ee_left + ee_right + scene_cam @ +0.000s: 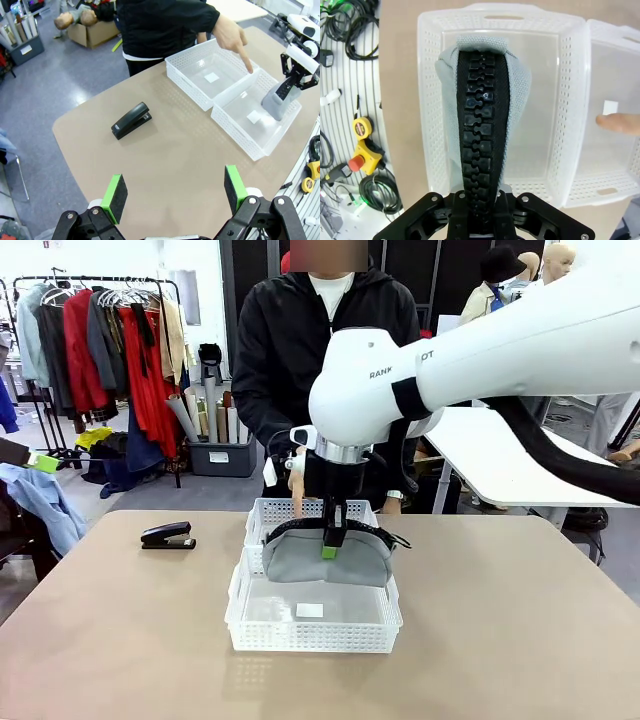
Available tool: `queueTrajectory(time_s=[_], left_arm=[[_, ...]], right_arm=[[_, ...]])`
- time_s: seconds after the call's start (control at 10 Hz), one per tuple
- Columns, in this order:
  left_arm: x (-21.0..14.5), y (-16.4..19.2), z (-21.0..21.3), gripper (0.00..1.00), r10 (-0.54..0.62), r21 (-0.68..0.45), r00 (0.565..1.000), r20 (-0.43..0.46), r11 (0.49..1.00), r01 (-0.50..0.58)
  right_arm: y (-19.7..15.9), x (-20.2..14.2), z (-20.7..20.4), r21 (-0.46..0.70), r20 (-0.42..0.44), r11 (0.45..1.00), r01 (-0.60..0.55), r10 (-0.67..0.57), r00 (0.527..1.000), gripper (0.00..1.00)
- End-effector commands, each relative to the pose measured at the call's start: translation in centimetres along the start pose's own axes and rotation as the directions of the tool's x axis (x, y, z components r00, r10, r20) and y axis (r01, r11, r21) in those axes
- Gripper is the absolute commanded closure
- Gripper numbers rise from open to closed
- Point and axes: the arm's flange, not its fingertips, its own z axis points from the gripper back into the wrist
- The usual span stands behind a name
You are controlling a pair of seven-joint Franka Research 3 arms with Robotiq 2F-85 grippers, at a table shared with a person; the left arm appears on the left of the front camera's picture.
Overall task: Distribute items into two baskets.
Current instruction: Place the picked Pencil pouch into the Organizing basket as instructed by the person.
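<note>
Two white lattice containers stand end to end on the table: the near basket on the robot's side, and the far basket touching it on the person's side.

Right gripper: clamped tight on the top edge of the grey pouch, which hangs below it over the middle of the near basket.
- Pouch long axis: left to right in the front view, across the basket's width. Top edge up, rounded belly down.
- A black ridged band runs along the pouch's top edge, in line with that axis.
- I cannot tell whether the pouch's underside touches the basket floor or hangs just clear of it.
- In the right wrist view the pouch covers the fingertips.

Left gripper: jaws spread wide with nothing between the green pads, high over the table and well apart from both baskets.

Stapler: lies flat on the table, left of the far basket and apart from it. Its long axis runs left to right in the front view. Which end is the mouth is hard to make out.

Person's hand: index finger points down over the far basket, near the wall it shares with the near basket. In the front view the right arm's wrist covers most of the hand.
</note>
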Motion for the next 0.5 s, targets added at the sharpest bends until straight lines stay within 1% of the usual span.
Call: queueTrajectory(time_s=[0.0,0.1,0.2,0.4], left_arm=[[0.0,0.0,0.0,0.0,-0.005,-0.011,1.0,0.013,1.0,0.006],[0.0,0.0,0.0,0.0,-0.005,-0.011,1.0,0.013,1.0,0.006],[0.0,0.0,0.0,0.0,-0.005,-0.011,1.0,0.013,1.0,0.006],[0.0,0.0,0.0,0.0,-0.005,-0.011,1.0,0.013,1.0,0.006]], right_arm=[[-0.6,0.9,-0.7,-0.056,-0.024,0.998,0.005,-0.006,1.0,1.0],[-0.7,1.0,-1.2,-0.064,-0.023,0.998,-0.011,0.009,1.0,1.0],[-0.9,1.1,-2.0,-0.055,-0.025,0.998,-0.022,0.021,0.999,1.0],[-1.5,0.9,-3.6,-0.026,-0.004,0.999,-0.025,0.025,1.0,1.0]])
